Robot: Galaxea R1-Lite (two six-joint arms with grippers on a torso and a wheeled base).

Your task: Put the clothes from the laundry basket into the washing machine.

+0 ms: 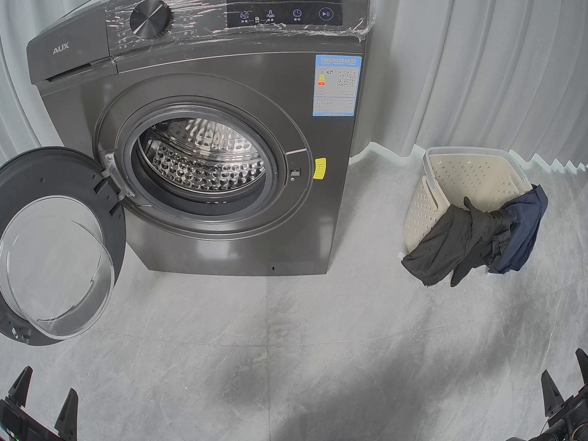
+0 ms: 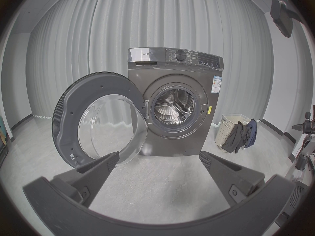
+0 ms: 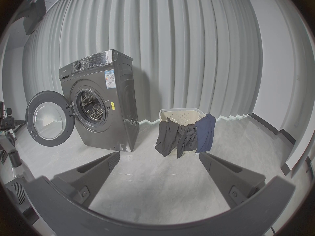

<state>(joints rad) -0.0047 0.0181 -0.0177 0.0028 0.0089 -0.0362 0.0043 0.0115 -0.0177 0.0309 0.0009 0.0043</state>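
Clothes [image 1: 468,243] hang over basket [image 1: 427,206] rim, on floor right of washer [image 1: 245,228]; door [image 1: 58,173] swung open. Left gripper [image 1: 48,393] and right gripper [image 1: 565,372] both spread, holding nothing, well apart from basket.

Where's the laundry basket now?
In the head view, the laundry basket stands on the floor right of the washing machine, dark clothes draped over its front rim.

Left gripper [image 2: 158,155] spread wide; washing machine [image 2: 183,79] door [image 2: 67,115] open; clothes [image 2: 239,136] draped over laundry basket [image 2: 224,123]
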